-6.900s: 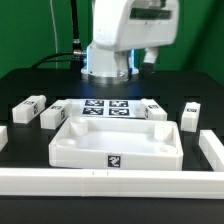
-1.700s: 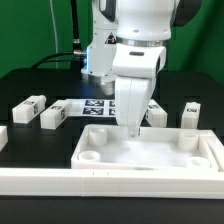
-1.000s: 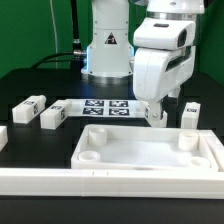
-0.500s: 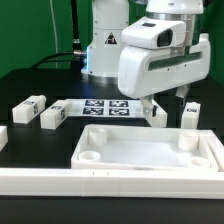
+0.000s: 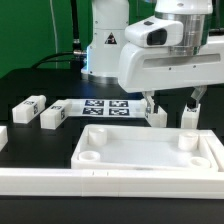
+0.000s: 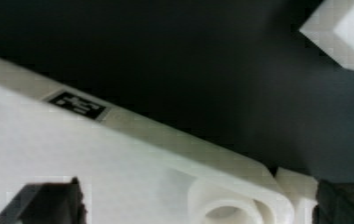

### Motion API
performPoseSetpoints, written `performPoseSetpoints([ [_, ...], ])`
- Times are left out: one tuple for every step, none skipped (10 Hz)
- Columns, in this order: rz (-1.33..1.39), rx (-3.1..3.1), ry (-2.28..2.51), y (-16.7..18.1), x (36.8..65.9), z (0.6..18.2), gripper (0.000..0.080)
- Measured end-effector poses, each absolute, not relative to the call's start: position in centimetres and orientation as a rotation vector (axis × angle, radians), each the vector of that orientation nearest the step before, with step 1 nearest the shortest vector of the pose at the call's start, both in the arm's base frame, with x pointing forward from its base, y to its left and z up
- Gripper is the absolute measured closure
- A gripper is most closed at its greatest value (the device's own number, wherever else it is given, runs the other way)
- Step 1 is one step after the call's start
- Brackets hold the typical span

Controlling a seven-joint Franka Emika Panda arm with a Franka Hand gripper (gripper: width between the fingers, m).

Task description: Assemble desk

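The large white plastic tray-like desk top (image 5: 140, 158) lies flat, rim up, at the front of the black table (image 5: 40, 75), just behind the long low white front rail (image 5: 60, 182); can't tell if they touch. I see round sockets (image 5: 97, 137) in its corners.

In the wrist view one tray rim carries a small black-and-white square tag (image 6: 80, 103). It's pattern only, no letters I can read. One socket also shows close up there.

Four short white square-section leg blocks, all loose on the table behind the tray:
- two on the exterior view's left (image 5: 30, 106) and (image 5: 52, 116), side by side, tags on their faces
- one (image 5: 158, 114) near the tray's far rim, partly behind a finger
- one (image 5: 188, 119) on the exterior view's right, its tag mostly hidden

The two-finger gripper (image 5: 173, 100) hangs above the gap between those last two blocks. Jaws are spread wide, though not fully, nothing in them. Its dark fingers (image 6: 46, 203) look bare in the wrist view.

Behind the legs is the marker board (image 5: 105, 106), w/ several square tags, no text. The white arm base (image 5: 105, 45) has a dark mark, too small to read.
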State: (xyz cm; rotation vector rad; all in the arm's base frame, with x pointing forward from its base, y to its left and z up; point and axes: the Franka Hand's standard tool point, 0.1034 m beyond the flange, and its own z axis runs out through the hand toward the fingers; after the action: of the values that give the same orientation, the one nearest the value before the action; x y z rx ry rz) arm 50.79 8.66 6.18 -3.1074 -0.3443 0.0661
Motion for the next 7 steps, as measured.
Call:
performPoseSetpoints([
  [0.064, -3.109, -0.256, 8.74, 50.77, 6.17, 0.015],
  [0.063, -3.096, 0.024, 8.85, 50.46, 6.01, 0.015],
  [0.08, -3.07, 0.196, 9.0, 50.1, 5.8, 0.015],
  [0.091, -3.038, 0.304, 9.09, 50.04, 5.74, 0.015],
  [0.1, -3.008, 0.414, 9.23, 50.01, 5.73, 0.015],
  [0.105, -2.995, 0.492, 9.32, 50.0, 5.73, 0.015],
  [0.107, -2.993, 0.507, 9.35, 49.98, 5.72, 0.015],
])
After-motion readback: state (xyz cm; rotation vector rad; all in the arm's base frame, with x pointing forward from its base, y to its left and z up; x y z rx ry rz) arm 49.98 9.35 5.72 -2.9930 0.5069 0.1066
